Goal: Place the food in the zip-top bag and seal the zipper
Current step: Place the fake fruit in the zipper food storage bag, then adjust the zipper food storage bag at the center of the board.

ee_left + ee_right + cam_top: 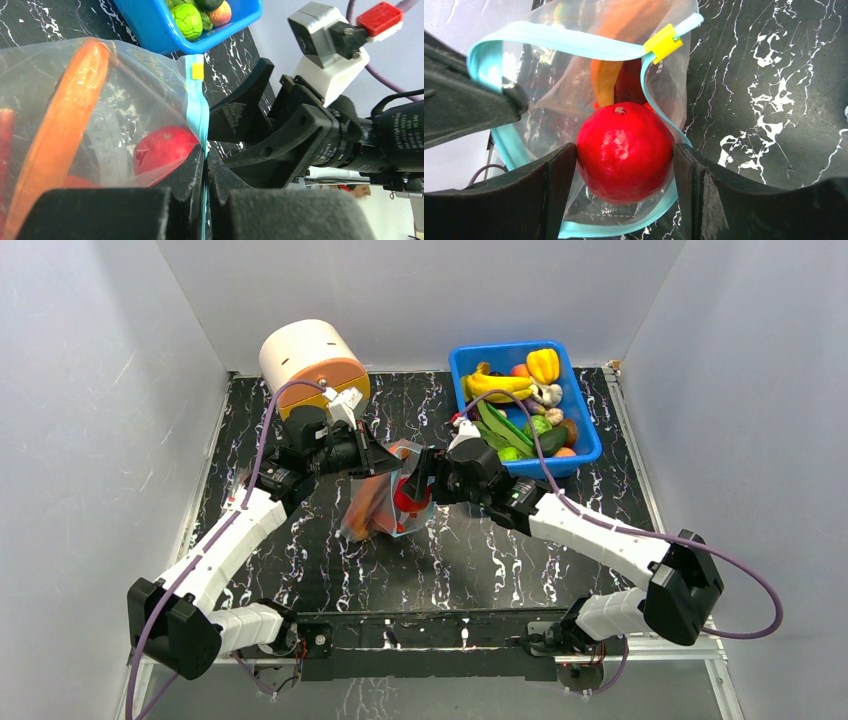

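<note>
The clear zip-top bag (362, 512) is held up at mid-table, its mouth open. My left gripper (385, 462) is shut on the teal-blue zipper (198, 112) at the mouth edge, pinched between the jaws (206, 156). My right gripper (413, 487) has its jaws around a round red toy fruit (624, 145), held in the bag's open mouth ringed by the teal strip (574, 42). A yellow slider (663, 43) sits at one end of the strip. An orange carrot-like food (60, 130) lies inside the bag. More food fills the blue bin.
The blue bin (585, 430) of toy fruits and vegetables stands at the back right, close behind my right arm. A white and orange cylinder (315, 365) stands at the back left. White walls enclose the black marbled table (500, 560).
</note>
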`<state>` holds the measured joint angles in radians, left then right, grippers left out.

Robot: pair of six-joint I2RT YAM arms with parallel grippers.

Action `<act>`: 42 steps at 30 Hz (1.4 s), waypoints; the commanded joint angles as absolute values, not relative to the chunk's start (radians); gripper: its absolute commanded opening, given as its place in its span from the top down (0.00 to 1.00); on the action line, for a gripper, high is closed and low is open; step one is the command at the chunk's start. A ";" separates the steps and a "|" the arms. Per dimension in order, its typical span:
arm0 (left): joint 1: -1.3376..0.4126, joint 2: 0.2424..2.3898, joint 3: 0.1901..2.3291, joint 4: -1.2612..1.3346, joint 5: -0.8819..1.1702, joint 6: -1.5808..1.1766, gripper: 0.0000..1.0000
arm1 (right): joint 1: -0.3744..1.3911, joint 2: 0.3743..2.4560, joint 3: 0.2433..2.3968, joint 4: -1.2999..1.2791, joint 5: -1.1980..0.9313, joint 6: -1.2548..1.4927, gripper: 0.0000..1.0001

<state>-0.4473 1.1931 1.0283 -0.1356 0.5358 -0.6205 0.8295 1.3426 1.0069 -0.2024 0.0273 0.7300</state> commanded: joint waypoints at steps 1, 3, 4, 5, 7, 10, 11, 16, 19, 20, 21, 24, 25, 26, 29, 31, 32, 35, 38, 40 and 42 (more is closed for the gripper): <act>-0.449 1.151 1.021 -0.127 0.557 -0.614 1.00 | 0.831 1.265 1.065 -0.189 0.047 0.671 0.31; -0.449 1.147 1.019 -0.127 0.552 -0.613 1.00 | 0.831 1.257 1.067 -0.204 0.059 0.655 0.30; -0.449 1.145 1.018 -0.127 0.549 -0.614 1.00 | 0.831 1.254 1.070 -0.212 0.067 0.649 0.29; -0.449 1.142 1.016 -0.128 0.547 -0.614 1.00 | 0.831 1.249 1.071 -0.220 0.073 0.642 0.29; -0.450 1.140 1.016 -0.130 0.545 -0.615 1.00 | 0.831 1.244 1.070 -0.224 0.079 0.636 0.28; -0.449 1.137 1.018 -0.135 0.544 -0.615 1.00 | 0.831 1.236 1.071 -0.232 0.080 0.622 0.29; -0.449 1.136 1.021 -0.139 0.542 -0.613 1.00 | 0.831 1.233 1.069 -0.236 0.082 0.613 0.30; -0.449 1.136 1.026 -0.149 0.535 -0.608 1.00 | 0.831 1.197 1.035 -0.240 0.113 0.556 0.48; -0.449 1.137 1.023 -0.144 0.535 -0.611 1.00 | 0.831 1.171 0.994 -0.216 0.108 0.548 0.58; -0.449 1.137 1.022 -0.141 0.535 -0.611 1.00 | 0.831 1.168 0.980 -0.209 0.098 0.549 0.60; -0.449 1.137 1.019 -0.138 0.535 -0.613 1.00 | 0.831 1.169 0.969 -0.202 0.089 0.551 0.61; -0.449 1.141 1.017 -0.130 0.538 -0.615 1.00 | 0.831 1.197 0.944 -0.184 0.050 0.564 0.64; -0.450 1.141 1.016 -0.134 0.536 -0.614 1.00 | 0.831 1.213 0.939 -0.184 0.046 0.568 0.64; -0.449 1.141 1.019 -0.141 0.534 -0.609 1.00 | 0.831 1.227 0.934 -0.184 0.047 0.571 0.62; -0.449 1.138 1.024 -0.153 0.526 -0.599 1.00 | 0.831 1.242 0.941 -0.175 0.037 0.570 0.62; -0.450 1.137 1.026 -0.156 0.522 -0.594 1.00 | 0.831 1.253 0.950 -0.175 0.020 0.577 0.63; -0.449 1.135 1.027 -0.158 0.523 -0.593 1.00 | 0.831 1.259 0.955 -0.176 0.014 0.580 0.64; -0.450 1.131 1.046 -0.199 0.502 -0.568 1.00 | 0.831 1.264 0.967 -0.160 0.002 0.590 0.84; -0.449 1.120 1.091 -0.272 0.450 -0.521 1.00 | 0.831 1.265 0.965 -0.106 -0.055 0.607 0.97; -0.449 1.107 1.115 -0.308 0.423 -0.499 1.00 | 0.832 1.277 0.962 -0.066 -0.104 0.634 1.00; -0.449 1.093 1.134 -0.339 0.401 -0.482 1.00 | 0.833 1.298 0.961 -0.019 -0.157 0.669 1.00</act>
